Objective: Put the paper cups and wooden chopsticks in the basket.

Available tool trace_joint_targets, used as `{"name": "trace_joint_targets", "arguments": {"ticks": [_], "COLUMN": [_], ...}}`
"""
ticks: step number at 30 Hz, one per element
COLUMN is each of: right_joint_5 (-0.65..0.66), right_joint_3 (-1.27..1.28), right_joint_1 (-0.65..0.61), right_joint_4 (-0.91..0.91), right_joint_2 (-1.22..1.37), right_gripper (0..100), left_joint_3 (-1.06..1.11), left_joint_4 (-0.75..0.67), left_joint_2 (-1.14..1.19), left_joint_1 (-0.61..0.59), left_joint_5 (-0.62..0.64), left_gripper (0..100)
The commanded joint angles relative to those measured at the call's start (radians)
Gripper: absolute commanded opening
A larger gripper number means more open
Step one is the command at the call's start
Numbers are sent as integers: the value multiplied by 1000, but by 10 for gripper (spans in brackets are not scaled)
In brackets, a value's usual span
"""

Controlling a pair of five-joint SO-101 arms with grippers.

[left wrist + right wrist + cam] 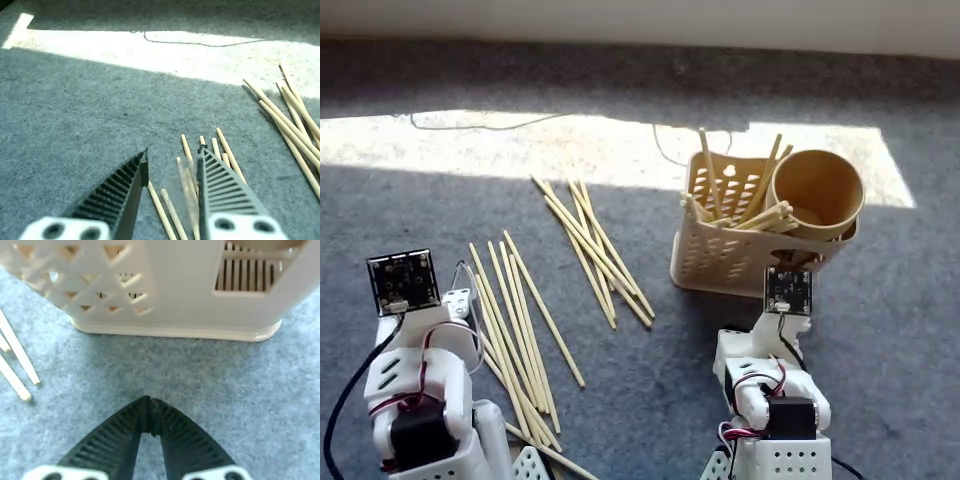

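Looking down, I see a paper cup [817,190] and some chopsticks [760,216] in the basket [715,262] at right; loose chopsticks [595,250] lie at centre and lower left. My left gripper [173,151] gapes over the lower-left ones; my right gripper [150,405], clenched on nothing, faces the basket.

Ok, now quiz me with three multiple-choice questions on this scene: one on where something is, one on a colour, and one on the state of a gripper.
1. Where is the paper cup?
A) in the basket
B) lying outside it
C) held by an arm

2. What colour is the basket?
A) red
B) cream
C) black

3. The fingers of the left gripper are:
A) open
B) shut on a chopstick
C) shut, empty

Answers:
1 A, the high view shows the cup sitting inside the basket.
2 B, its perforated walls are pale cream.
3 A, a clear gap separates the tips.
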Motion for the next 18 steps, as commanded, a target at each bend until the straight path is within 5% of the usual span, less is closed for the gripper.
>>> {"name": "trace_joint_targets", "arguments": {"ticks": [1, 10, 18], "right_joint_5": [9, 9, 8], "right_joint_3": [82, 84, 84], "right_joint_1": [-13, -13, -13], "right_joint_4": [-25, -25, -25], "right_joint_2": [-2, -2, -2], "right_gripper": [8, 8, 8], "left_joint_3": [-87, -200, -344], "left_joint_4": [28, 127, 129], "left_joint_2": [2, 35, 397], "left_joint_1": [16, 22, 22], "left_joint_5": [-5, -57, -61], "left_gripper": [164, 164, 168]}}
